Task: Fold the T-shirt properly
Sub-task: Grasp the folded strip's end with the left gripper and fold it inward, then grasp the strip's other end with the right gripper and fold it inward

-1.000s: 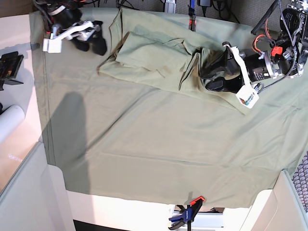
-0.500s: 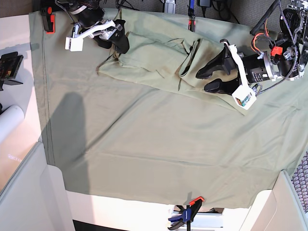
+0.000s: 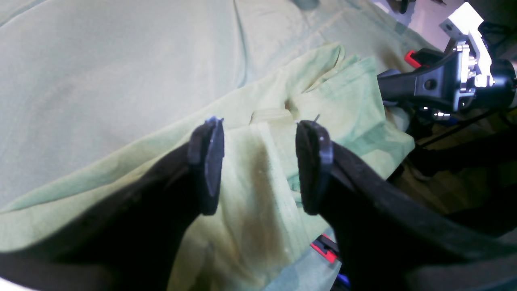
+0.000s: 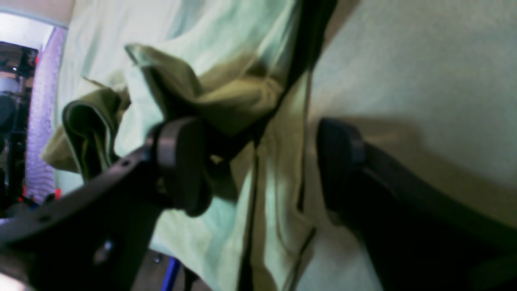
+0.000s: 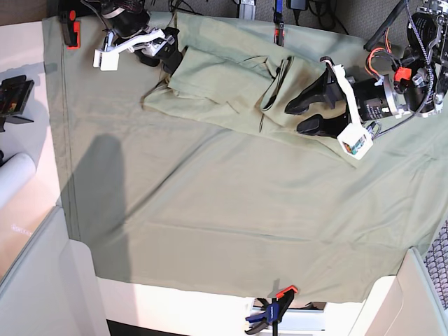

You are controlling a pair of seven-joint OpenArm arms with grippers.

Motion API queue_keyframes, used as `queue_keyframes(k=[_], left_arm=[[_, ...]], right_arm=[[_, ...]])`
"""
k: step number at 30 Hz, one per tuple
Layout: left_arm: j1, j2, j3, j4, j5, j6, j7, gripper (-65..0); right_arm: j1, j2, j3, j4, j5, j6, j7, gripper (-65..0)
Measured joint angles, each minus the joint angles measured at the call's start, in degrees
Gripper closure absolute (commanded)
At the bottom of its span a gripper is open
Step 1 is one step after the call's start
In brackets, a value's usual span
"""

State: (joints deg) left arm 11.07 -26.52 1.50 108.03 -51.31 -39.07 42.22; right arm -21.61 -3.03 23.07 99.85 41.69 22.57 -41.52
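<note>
T-shirt (image 5: 224,87): lies bunched in the upper middle of the base view, on the table cloth (image 5: 231,224) that covers the counter
Long axis: runs from upper left to right of centre, dipping slightly toward the right; I cannot tell which end is the collar
Left end effector (image 5: 294,116): at the shirt's right end, jaws apart, fabric between them but nothing clamped (the left wrist view shows clear gaps either side)
Right end effector (image 5: 170,56): at the shirt's upper left edge, jaws apart, a raised fold near one pad
Risk one: closing now could pinch the same-coloured table cloth along with the shirt, dragging both
Risk two: catching only one layer of the bunched folds would pull the shirt into a twist instead of a flat spread
</note>
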Motion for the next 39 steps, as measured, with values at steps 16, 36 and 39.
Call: queue_keyframes(k=[16,36,39], left_arm=[[0.02,0.00,-0.02,0.00,0.02,0.00,0.24,-32.0],[0.02,-0.48,-7.41,2.01,-2.21,0.00,2.01,-31.8],[0.04,-0.79,-9.70,2.01,-2.16,0.00,2.47,-31.8]], right_arm=[[0.52,-3.67,-8.48,-1.20,-1.07,-0.02,1.60,-43.4],[5.60,0.81,-4.61,-3.45,-8.33,-0.04,4.20,0.0],[5.60,3.98,0.26,-3.45,-6.69,-0.02,4.11,0.0]])
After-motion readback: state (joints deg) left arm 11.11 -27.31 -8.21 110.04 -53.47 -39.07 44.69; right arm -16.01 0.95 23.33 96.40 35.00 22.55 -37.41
